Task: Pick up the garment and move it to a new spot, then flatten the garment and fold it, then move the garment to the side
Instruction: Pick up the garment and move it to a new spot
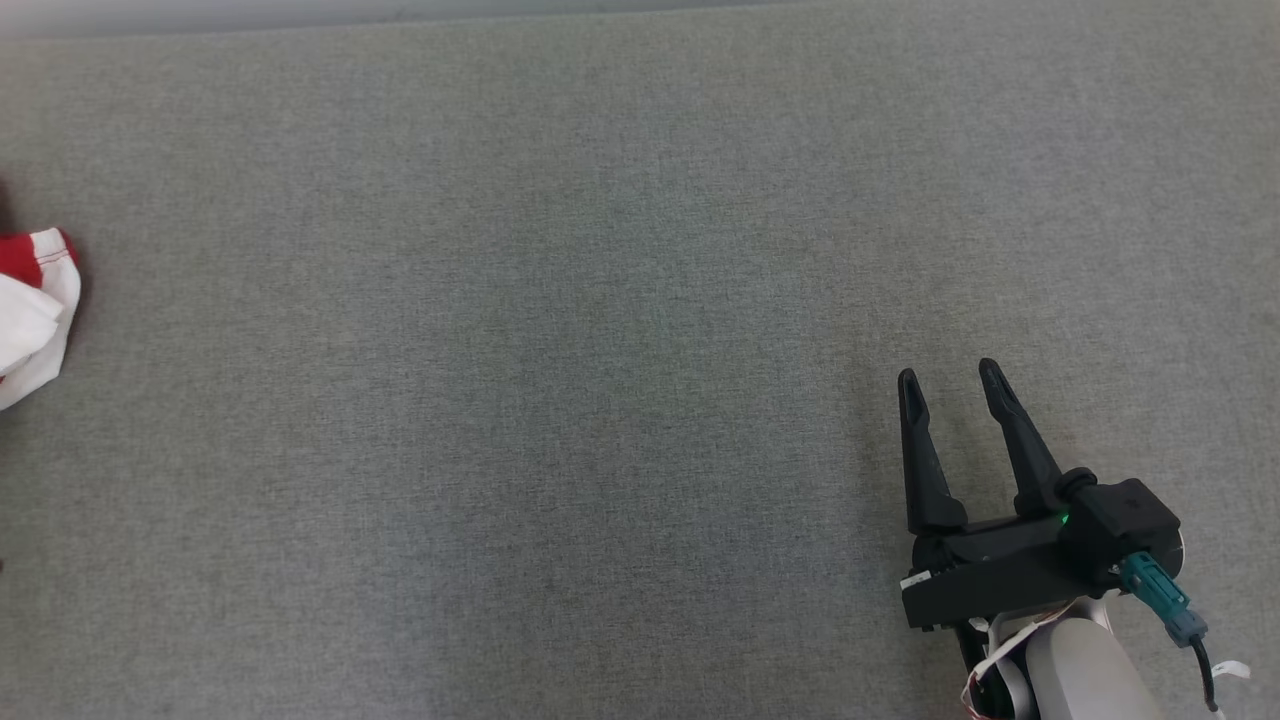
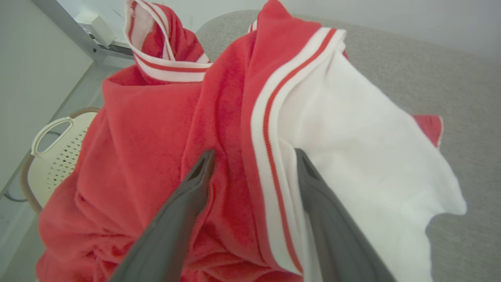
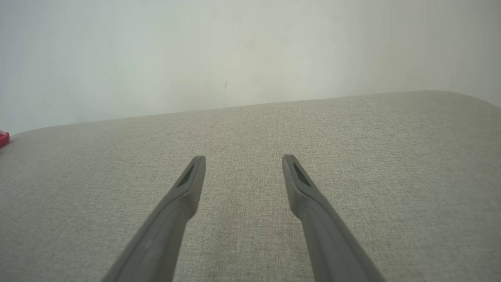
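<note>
Grey cloth surface (image 1: 640, 300) covers the work area, w/ a pale wall behind it. At the far left of the head view lies the garment (image 1: 35, 310), red & white, crumpled near the surface's left end. The left gripper (image 2: 254, 152) hangs right over it, jaws spread wide: one finger over the red part, the other over the white, a striped band between them. Nothing is gripped; if the tips touch the cloth I cannot tell. The right gripper (image 1: 948, 370), lower right in the head view, is also spread wide & empty, over bare surface, well apart from the garment.

Progress, as I judge: very beginning. Pick-up is not yet done; moving, flattening, folding & putting aside are all left.

The left wrist view gives the folds close up, plus a cream basket (image 2: 54, 156) on the floor; the head view gives just a corner of the garment.
</note>
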